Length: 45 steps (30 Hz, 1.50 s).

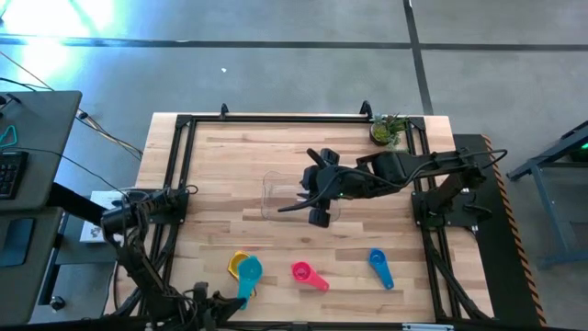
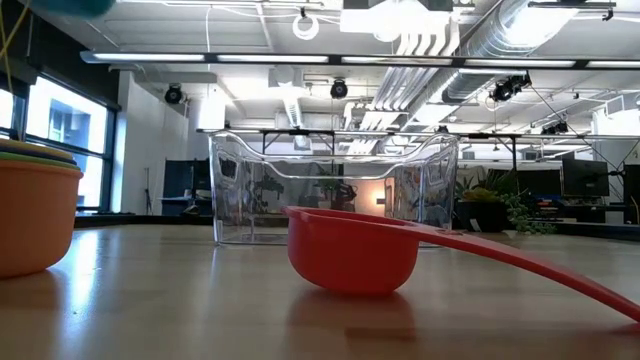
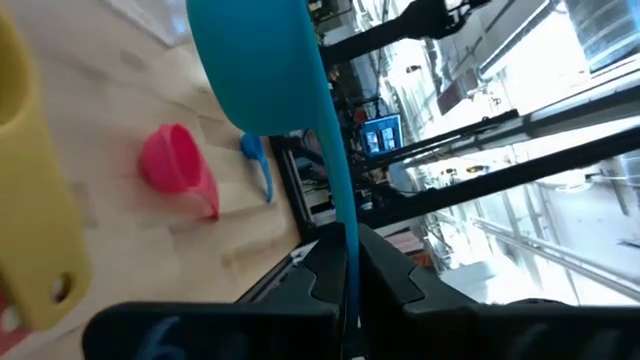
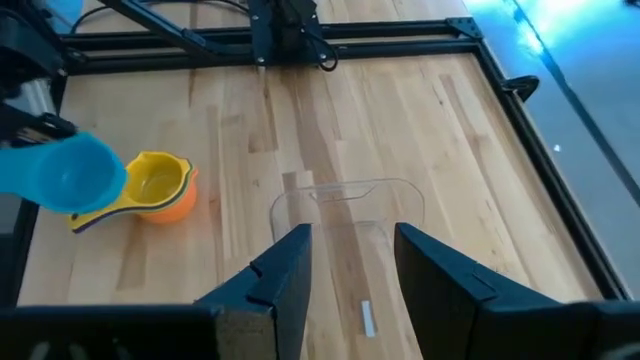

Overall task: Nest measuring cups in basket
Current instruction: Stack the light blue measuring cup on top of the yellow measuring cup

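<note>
The teal measuring cup (image 1: 249,270) hangs in the air beside a stack of cups, yellow-topped (image 1: 238,264), with an orange bowl (image 2: 35,215) standing on the table. My left gripper (image 1: 220,300) is at the near edge, shut on the teal cup. A magenta cup (image 1: 308,274) and a blue cup (image 1: 379,267) lie on the table. The clear basket (image 1: 287,195) stands at the table's middle. My right gripper (image 4: 350,270) hovers open above the basket (image 4: 345,205), its fingers pointing down over it. My left gripper (image 3: 350,275) pinches the teal cup's flat handle (image 3: 342,205) near its free end between its two fingers. The fingers come from the table's near left side and lie across the handle. The cup is lifted clear, with its bowl (image 3: 260,60) out past the fingertips above the stack.
A small potted plant (image 1: 390,130) stands at the far right corner. A black frame (image 1: 184,165) runs round the table. Bare wood lies between the basket and the cups along the near edge.
</note>
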{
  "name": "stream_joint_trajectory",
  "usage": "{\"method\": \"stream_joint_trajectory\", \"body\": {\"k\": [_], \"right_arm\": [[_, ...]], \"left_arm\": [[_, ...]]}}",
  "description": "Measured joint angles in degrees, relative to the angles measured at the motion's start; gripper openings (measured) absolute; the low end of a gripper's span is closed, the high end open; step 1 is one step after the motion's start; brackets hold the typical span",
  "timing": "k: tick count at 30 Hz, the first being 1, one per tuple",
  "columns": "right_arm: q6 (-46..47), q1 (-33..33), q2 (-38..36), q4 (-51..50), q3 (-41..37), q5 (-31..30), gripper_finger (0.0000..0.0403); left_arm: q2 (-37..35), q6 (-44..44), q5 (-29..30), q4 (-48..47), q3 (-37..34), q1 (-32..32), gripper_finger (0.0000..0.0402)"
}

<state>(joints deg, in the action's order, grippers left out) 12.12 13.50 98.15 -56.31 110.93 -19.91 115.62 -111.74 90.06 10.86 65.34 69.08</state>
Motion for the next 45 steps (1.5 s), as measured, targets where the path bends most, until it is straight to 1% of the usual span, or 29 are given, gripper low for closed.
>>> {"method": "stream_joint_trajectory", "body": {"k": [4, 7, 12, 16, 22, 26, 35, 41, 45], "right_arm": [[0.1, 0.0, 0.0, 0.0, 0.0, 1.5, 0.0138], [0.0, 0.0, 0.0, 0.0, 0.0, 1.6, 0.0138], [0.0, 0.0, 0.0, 0.0, 0.0, 1.7, 0.0138], [-0.1, 0.0, 0.0, 0.0, 0.0, 1.7, 0.0138], [-0.1, 0.0, 0.0, 0.0, 0.0, 1.7, 0.0138], [-0.1, 0.0, 0.0, 0.0, 0.0, 1.7, 0.0138], [-0.1, 0.0, 0.0, 0.0, 0.0, 1.7, 0.0138], [0.1, 0.0, 0.0, 0.0, 0.0, 1.7, 0.0138], [0.7, 0.0, 0.0, -0.1, 0.0, 1.7, 0.0138]], "left_arm": [[1.9, -4.4, 0.0, -0.7, 0.0, 0.2, 0.0003], [2.8, -6.2, -0.1, -1.3, 0.0, 0.4, 0.0003], [2.7, -9.7, -0.1, -6.0, 0.0, 1.6, 0.0003], [0.8, -14.6, 0.0, -13.5, 0.0, 2.3, 0.0003], [-3.2, -22.1, 0.0, -27.5, 0.0, 2.6, 0.0003], [-5.9, -22.7, 0.0, -31.8, 0.0, 2.9, 0.0003], [-8.5, -23.1, -0.4, -38.2, 0.0, 4.1, 0.0003], [-13.1, -23.1, -0.4, -45.9, 0.0, 4.1, 0.0003], [-15.7, -23.2, -3.3, -51.1, 0.0, 4.1, 0.0003]]}}
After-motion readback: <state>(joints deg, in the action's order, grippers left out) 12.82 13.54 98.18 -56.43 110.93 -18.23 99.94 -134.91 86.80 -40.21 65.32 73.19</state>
